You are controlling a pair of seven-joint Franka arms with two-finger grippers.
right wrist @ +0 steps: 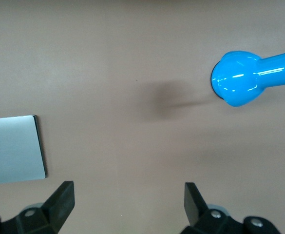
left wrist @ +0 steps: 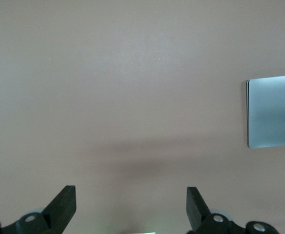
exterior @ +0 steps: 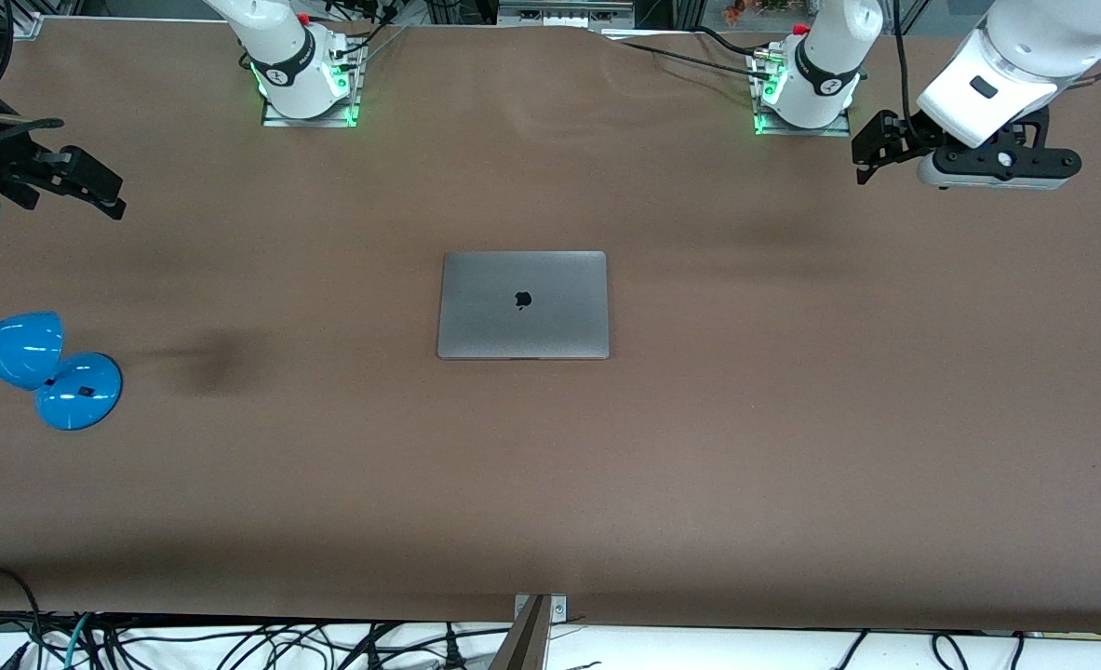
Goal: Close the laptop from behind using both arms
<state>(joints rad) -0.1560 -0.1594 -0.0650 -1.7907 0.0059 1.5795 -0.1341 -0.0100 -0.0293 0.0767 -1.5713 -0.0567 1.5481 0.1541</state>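
The laptop [exterior: 523,304] lies shut and flat near the middle of the brown table [exterior: 792,447], its grey lid up with the dark apple logo showing; it serves as the landmark here. Nearer to the front camera than the laptop, the tabletop runs bare to its edge, where a tangle of cables [exterior: 234,644] hangs below. All four edges of the laptop stand free, with nothing touching them, and wide open surface stretches from it toward both ends of the table. Toward the right arm's end, a little nearer to the camera than the laptop and well apart from it, stands a blue lamp [exterior: 43,369], its arm cut off by the frame. The right gripper [exterior: 94,191] hangs over the table toward that same end, above the ground between laptop and lamp; its arm is mostly out of frame, and the right wrist view shows its fingers [right wrist: 62,197] spread wide with nothing between them. The left gripper [exterior: 871,149] hangs over the table toward the left arm's end, well apart from the laptop, its fingers [left wrist: 64,200] likewise spread and empty. In each wrist view only about half of the laptop shows.
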